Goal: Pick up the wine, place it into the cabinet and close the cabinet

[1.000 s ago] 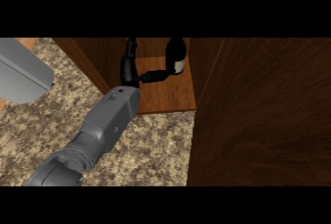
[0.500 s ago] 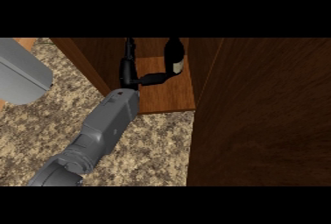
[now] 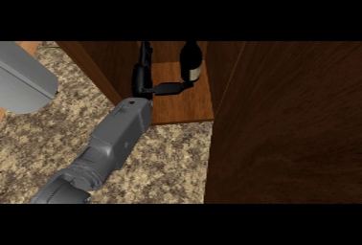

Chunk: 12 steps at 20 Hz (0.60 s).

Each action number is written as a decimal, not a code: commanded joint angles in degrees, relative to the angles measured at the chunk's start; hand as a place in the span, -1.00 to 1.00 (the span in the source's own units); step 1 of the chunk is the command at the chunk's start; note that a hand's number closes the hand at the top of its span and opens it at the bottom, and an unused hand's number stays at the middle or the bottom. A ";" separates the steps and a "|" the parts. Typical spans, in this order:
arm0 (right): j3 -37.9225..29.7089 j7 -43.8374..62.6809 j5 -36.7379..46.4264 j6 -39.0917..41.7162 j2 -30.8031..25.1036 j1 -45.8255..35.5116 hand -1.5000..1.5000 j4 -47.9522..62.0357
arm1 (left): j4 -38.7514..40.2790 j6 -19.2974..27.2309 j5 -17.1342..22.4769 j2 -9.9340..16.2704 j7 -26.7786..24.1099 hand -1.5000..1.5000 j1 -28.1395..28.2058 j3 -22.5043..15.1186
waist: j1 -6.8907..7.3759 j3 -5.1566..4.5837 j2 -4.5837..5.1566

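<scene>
Standing on the cabinet [image 3: 185,107] floor near the back, the wine [image 3: 191,62] appears placed; this step is judged complete. One hand [image 3: 145,79] reaches into the cabinet just left of the bottle, fingers [image 3: 145,55] straight and extended, thumb [image 3: 173,88] pointing toward the bottle base, pinching nothing. Which arm it is cannot be told; it is taken as the left. Remaining: withdraw over the counter [image 3: 170,158], then swing the open door [image 3: 290,124] shut.
</scene>
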 commanded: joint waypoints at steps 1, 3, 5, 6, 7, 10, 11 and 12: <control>-1.57 2.00 -1.84 -0.73 -0.22 -2.13 -1.00 -1.12 | 0.51 -1.87 0.76 0.06 -1.25 -1.00 1.94 0.21 | 0.19 -0.02 -0.10; 1.17 -0.20 0.68 -1.94 0.08 0.50 -1.00 -1.44 | 0.52 -3.05 0.11 0.46 -1.02 -1.00 2.62 0.41 | 1.02 0.00 -0.21; -0.25 1.90 -0.02 -1.72 0.08 -2.33 -1.00 -1.79 | -0.16 -4.97 0.61 0.06 -1.64 -1.00 3.11 0.41 | 1.33 -0.02 -0.35; -2.13 3.56 -1.66 -0.82 -1.50 -2.70 -1.00 -2.11 | -0.33 -4.60 1.84 0.06 -1.78 -1.00 3.58 0.09 | 1.07 0.00 -0.67; -0.87 2.45 -1.38 -1.10 -0.39 -3.53 -1.00 -0.15 | -0.41 -4.46 2.48 0.06 -2.14 -1.00 2.86 0.54 | 0.71 -0.01 -0.41; 1.23 4.38 -0.36 -2.19 0.07 -4.82 -1.00 -1.61 | -0.30 -7.53 4.77 0.07 -1.88 -1.00 4.00 -0.25 | 0.29 -0.04 -0.74; 1.98 3.63 1.30 -1.96 0.07 -0.89 -1.00 -3.17 | -1.20 -7.05 4.78 0.06 -0.94 -1.00 3.20 0.06 | 1.20 0.01 -0.93; 0.77 3.60 -0.27 -1.60 -0.21 -3.86 -1.00 -1.38 | -0.56 -7.50 5.40 0.06 -5.27 -1.00 5.30 -0.23 | -0.21 -0.04 -0.40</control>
